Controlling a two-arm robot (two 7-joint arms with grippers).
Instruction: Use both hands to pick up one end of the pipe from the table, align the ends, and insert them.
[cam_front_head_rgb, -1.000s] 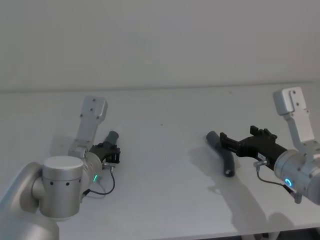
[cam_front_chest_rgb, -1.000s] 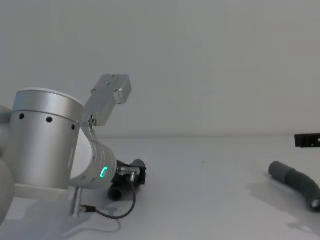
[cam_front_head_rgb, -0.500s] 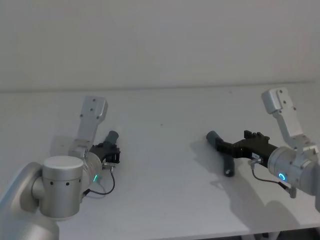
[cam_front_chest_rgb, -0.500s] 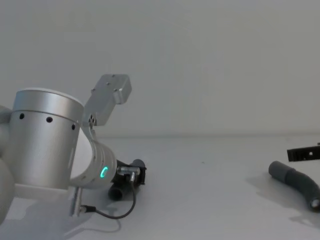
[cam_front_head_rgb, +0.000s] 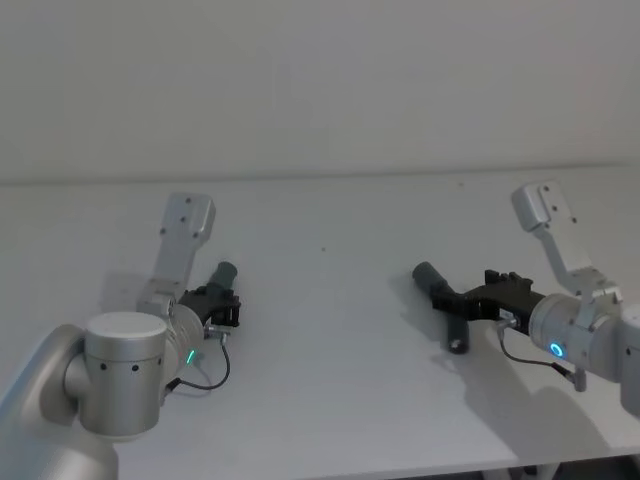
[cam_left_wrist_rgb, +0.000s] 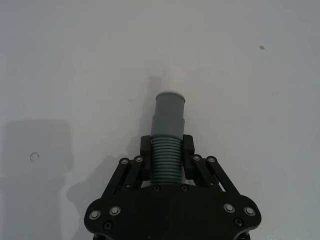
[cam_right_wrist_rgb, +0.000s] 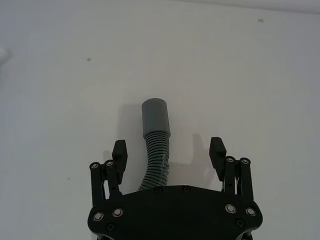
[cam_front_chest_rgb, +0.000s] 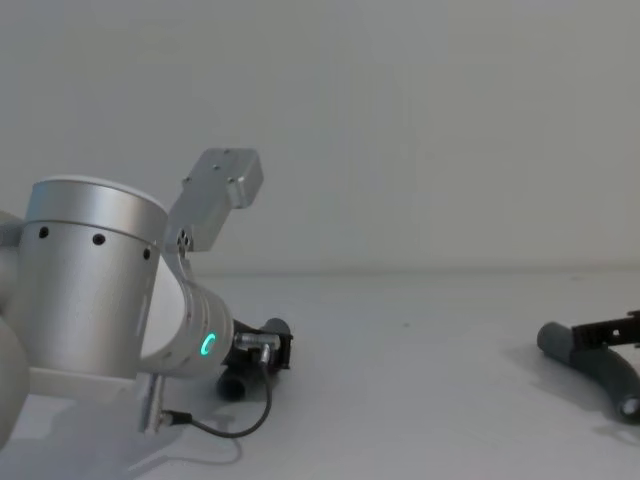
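Two dark grey pieces of the pipe are on the white table (cam_front_head_rgb: 330, 340). My left gripper (cam_left_wrist_rgb: 166, 154) is shut on the ribbed part of the left piece (cam_left_wrist_rgb: 169, 112), whose cuff points away from the fingers; the head view shows this gripper (cam_front_head_rgb: 222, 305) low over the table. My right gripper (cam_right_wrist_rgb: 168, 149) is open, with a finger on each side of the bent right piece (cam_right_wrist_rgb: 156, 150), whose wider cuff (cam_right_wrist_rgb: 155, 116) lies ahead of it. From the head, the right gripper (cam_front_head_rgb: 452, 298) is over that piece (cam_front_head_rgb: 428, 272). The chest view has it (cam_front_chest_rgb: 592, 362) at the far right.
The table stretches bare between the two pieces, with a few tiny dark specks (cam_front_head_rgb: 323, 249). A plain wall (cam_front_head_rgb: 320, 80) stands behind the table's far edge. A thin black cable (cam_front_chest_rgb: 225, 425) loops under my left wrist.
My right gripper has come down and forward toward the right piece, so its open fingers now straddle the ribbed part. The left gripper and its piece have not moved.
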